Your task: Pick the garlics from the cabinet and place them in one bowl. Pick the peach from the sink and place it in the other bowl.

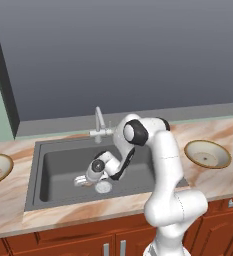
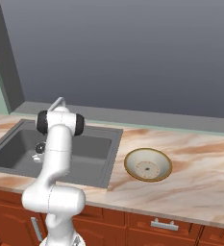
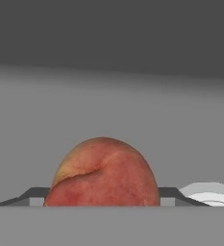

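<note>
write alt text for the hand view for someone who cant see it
A red-orange peach sits close up between the tool's two dark fingertips, which stand at each of its sides on the dark grey sink floor. Part of the round silver drain shows at the lower right.

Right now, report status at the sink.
Pincer down in the sink, fingers either side of the peach, closed on it. Peach beside the drain. Empty bowl waiting on the counter. Nothing in the way.
</note>
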Robot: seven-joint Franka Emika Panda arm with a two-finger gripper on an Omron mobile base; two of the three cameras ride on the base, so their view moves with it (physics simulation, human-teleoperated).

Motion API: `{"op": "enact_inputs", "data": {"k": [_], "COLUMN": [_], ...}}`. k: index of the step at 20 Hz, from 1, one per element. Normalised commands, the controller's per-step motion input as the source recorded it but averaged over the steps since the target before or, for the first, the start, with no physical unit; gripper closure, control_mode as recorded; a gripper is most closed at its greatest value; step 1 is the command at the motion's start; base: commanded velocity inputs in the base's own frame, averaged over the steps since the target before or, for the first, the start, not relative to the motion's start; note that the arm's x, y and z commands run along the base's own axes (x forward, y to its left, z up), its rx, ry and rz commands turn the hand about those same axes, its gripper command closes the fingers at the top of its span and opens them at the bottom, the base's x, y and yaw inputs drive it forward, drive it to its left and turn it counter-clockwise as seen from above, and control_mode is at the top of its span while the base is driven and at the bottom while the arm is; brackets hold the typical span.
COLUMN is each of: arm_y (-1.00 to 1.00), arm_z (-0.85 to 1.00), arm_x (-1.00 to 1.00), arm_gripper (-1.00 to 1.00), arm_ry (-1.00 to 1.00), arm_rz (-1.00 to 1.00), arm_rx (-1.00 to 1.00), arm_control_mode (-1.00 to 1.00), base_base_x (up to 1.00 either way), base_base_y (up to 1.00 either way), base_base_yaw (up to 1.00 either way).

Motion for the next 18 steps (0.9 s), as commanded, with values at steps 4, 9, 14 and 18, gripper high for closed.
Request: {"op": "enact_inputs", "data": {"k": [4,9,14,18], "arm_y": [-0.36,-0.28,-0.43,-0.45], "arm_z": [0.34,0.36,0.17,0.31], "arm_x": [-0.42,-0.33,-0.08,-0.09], "arm_gripper": [1.00,1.00,1.00,1.00], "arm_ry": [0.00,0.00,-0.01,0.00], "arm_rz": [0.00,-0.01,-0.08,-0.08], "arm_rx": [0.04,0.03,0.00,0.00], "arm_control_mode": [-1.00,-1.00,-1.00,-1.00], "base_base_x": [0.00,0.00,0.00,0.00], "base_base_y": [0.00,0.00,0.00,0.00], "base_base_yaw": [0.00,0.00,0.00,0.00]}}
